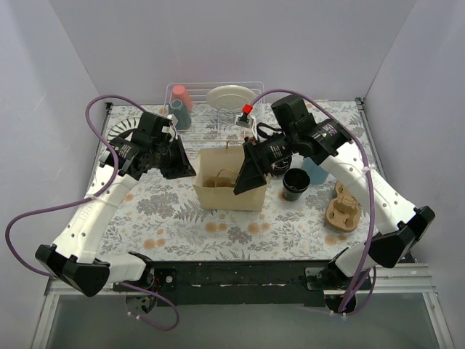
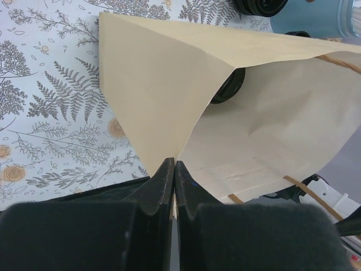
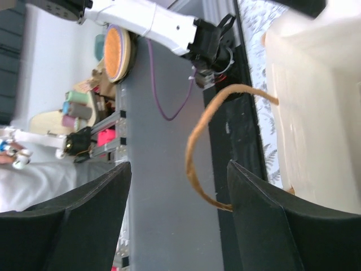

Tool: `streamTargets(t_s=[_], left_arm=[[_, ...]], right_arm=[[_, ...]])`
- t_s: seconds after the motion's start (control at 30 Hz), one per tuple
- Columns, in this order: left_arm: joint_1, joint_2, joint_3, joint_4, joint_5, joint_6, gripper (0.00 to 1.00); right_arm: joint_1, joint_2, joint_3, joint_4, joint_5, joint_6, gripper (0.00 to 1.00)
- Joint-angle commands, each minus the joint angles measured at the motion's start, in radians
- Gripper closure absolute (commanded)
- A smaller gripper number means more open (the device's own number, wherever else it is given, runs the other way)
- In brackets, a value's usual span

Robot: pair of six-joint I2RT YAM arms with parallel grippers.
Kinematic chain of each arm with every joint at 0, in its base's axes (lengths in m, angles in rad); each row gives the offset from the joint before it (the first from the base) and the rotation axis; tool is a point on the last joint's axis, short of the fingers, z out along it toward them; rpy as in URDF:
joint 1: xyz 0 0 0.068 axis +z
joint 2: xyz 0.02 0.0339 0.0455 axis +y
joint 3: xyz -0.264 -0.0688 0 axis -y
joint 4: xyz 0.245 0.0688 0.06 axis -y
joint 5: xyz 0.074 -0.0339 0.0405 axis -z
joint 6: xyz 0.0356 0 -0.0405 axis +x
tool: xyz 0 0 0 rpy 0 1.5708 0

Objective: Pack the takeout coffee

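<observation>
Left fingers on bag — tumblers behind

The table is covered with a pale cloth printed with grey ferns and orange blossoms. A brown paper bag stands open at its centre. Just right of the bag stand 2 lidless black cups, with a light-blue cup close behind them. A tan moulded tray lies near the right edge. A white wire rack sits along the back edge.
</observation>
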State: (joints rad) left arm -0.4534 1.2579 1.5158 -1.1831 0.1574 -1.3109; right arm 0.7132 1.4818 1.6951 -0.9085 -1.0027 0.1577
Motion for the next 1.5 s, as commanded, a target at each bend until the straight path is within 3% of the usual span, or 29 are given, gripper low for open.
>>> streamTargets(t_s=[0.0,0.3,0.6,0.7,0.87,0.97,1.0,1.17,1.2,1.23,1.33,1.47], left_arm=[[0.002,-0.015,0.038,-0.027,-0.012,-0.01,1.0],[0.002,0.005,0.07,-0.049,-0.016,-0.017,1.0],[0.004,0.026,0.104,-0.056,-0.004,-0.031,0.96],[0.002,0.028,0.122,-0.062,-0.012,-0.039,0.8],[0.002,0.044,0.17,-0.066,-0.007,-0.041,0.64],[0.002,0.043,0.21,-0.041,-0.01,-0.027,0.46],[0.004,0.043,0.23,-0.033,-0.019,-0.015,0.37],[0.004,0.035,0.311,0.016,-0.1,0.059,0.19],[0.002,0.032,0.325,0.023,-0.108,0.068,0.12],[0.002,0.028,0.339,0.042,-0.11,0.093,0.02],[0.002,-0.009,0.313,0.088,-0.108,0.108,0.02],[0.002,-0.081,0.233,0.135,-0.102,0.101,0.02]], right_arm=[[-0.012,-0.003,0.074,0.028,0.104,0.002,0.24],[-0.031,-0.051,0.107,0.092,0.398,0.032,0.2],[-0.034,-0.1,0.084,0.197,0.548,0.072,0.18],[-0.034,-0.135,0.055,0.275,0.572,0.101,0.18],[-0.032,-0.17,0.035,0.338,0.622,0.138,0.21],[-0.032,-0.181,0.035,0.332,0.697,0.155,0.23],[-0.034,-0.183,0.043,0.318,0.792,0.152,0.23],[-0.034,-0.19,0.09,0.199,1.217,0.082,0.23],[-0.037,-0.19,0.084,0.183,1.394,0.074,0.23],[-0.066,-0.186,0.075,0.154,1.45,0.05,0.23],[-0.164,-0.146,0.045,0.109,1.501,-0.01,0.25],[-0.299,-0.107,0.0,0.013,1.414,-0.029,0.28]])
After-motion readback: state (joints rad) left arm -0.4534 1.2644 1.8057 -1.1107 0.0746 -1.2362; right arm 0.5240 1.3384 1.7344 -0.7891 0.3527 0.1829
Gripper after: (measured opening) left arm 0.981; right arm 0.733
